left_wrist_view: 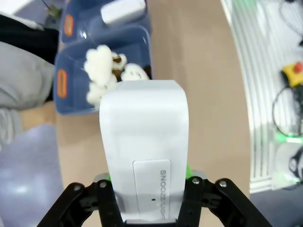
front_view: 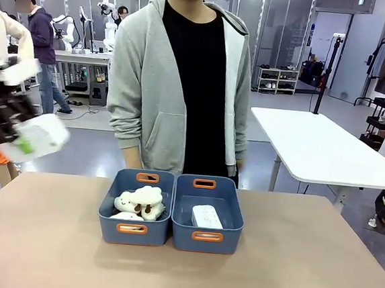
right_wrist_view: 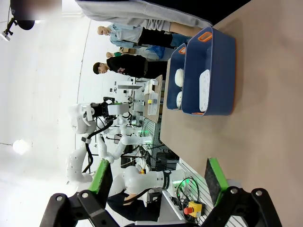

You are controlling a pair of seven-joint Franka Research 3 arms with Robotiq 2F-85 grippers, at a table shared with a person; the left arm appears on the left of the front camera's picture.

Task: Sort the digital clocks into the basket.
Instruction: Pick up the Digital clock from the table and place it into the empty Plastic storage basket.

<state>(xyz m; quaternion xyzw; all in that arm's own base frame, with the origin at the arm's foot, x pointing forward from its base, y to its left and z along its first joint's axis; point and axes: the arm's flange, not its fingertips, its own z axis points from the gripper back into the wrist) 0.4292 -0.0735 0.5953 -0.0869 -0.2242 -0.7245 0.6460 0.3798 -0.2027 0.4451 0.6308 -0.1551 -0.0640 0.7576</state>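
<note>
One white rectangular plastic digital clock w/ rounded corners [left_wrist_view: 144, 142] is clamped in the left gripper [left_wrist_view: 149, 201], black fingers w/ green pads pressing its sides; a raised panel printed "SNOOZE/LIGHT" faces the wrist cam. In the front view this clock [front_view: 39, 137] is motion-blurred, up in the air at far left, well above the table and left of the bins.

Second white digital clock [front_view: 207, 217] lies flat in the right-hand blue rectangular plastic basket w/ orange-rimmed handle slots [front_view: 206, 236], also seen in the left wrist view [left_wrist_view: 123, 10] and right wrist view [right_wrist_view: 204, 90].

Left-hand matching blue bin [front_view: 132, 230] sits touching the basket, side by side, mid-table towards the far edge. It holds fluffy white plush sheep toys [front_view: 140, 203], piled together; exact count hard to tell.

Right gripper [right_wrist_view: 156, 182] hangs w/ jaws spread wide, nothing between them, over bare tan tabletop [right_wrist_view: 265, 142], well apart from both bins.

Person in grey zip hoodie over black top [front_view: 181, 82] stands at the far side, directly behind the bins; hands partly visible.
</note>
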